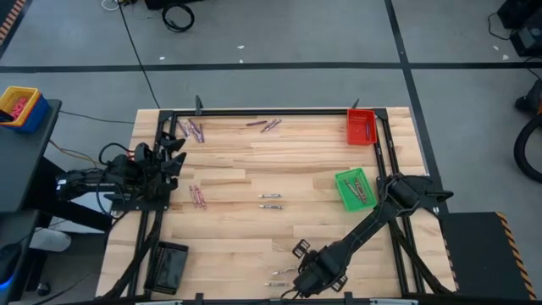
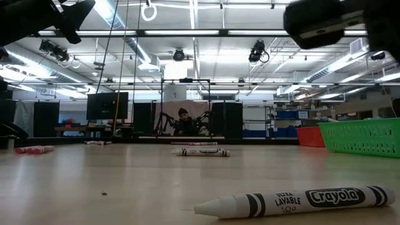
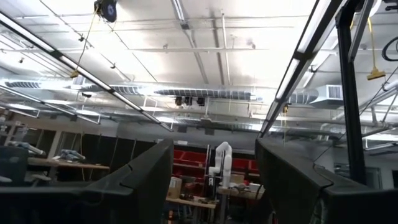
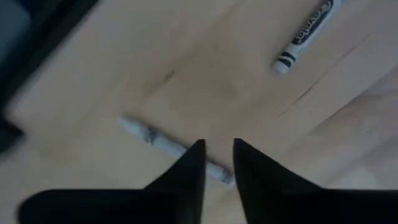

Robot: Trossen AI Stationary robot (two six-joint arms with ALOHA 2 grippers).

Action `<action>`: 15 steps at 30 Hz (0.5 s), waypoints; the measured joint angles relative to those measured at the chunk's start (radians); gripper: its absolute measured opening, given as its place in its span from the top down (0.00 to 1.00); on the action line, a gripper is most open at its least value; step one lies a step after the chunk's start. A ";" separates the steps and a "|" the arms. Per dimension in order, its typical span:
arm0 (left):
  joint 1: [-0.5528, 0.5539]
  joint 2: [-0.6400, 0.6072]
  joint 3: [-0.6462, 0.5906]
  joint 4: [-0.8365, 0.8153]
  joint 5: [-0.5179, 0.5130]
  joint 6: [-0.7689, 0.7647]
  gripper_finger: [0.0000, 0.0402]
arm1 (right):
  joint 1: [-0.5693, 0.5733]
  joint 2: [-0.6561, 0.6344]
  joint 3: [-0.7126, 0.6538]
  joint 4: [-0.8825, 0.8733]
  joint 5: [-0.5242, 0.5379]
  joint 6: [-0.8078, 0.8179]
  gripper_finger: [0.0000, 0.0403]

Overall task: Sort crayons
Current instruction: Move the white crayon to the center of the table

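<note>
The right gripper (image 4: 217,163) is moving low over the table's near edge, fingers a narrow gap apart, nothing held, a grey crayon (image 4: 174,149) lying just under the tips. Another grey crayon (image 4: 306,36) is seen nearby. The left gripper (image 1: 174,157) is kept part open at the left edge. Maroon crayons (image 1: 196,196) are scattered across the table (image 1: 229,229); the green tray (image 1: 354,188) sits right.
</note>
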 joint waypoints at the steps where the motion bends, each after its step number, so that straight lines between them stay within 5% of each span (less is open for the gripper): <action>1: 0.000 0.000 0.000 -0.001 0.000 -0.001 0.40 | 0.001 -0.002 -0.005 0.005 0.000 -0.058 0.72; 8: 0.000 0.000 0.000 -0.007 0.000 -0.021 0.40 | 0.001 -0.004 -0.064 -0.012 -0.081 -0.251 0.50; 15: 0.000 0.000 0.000 -0.007 0.000 -0.023 0.40 | 0.013 -0.004 -0.142 0.043 -0.053 -0.287 0.51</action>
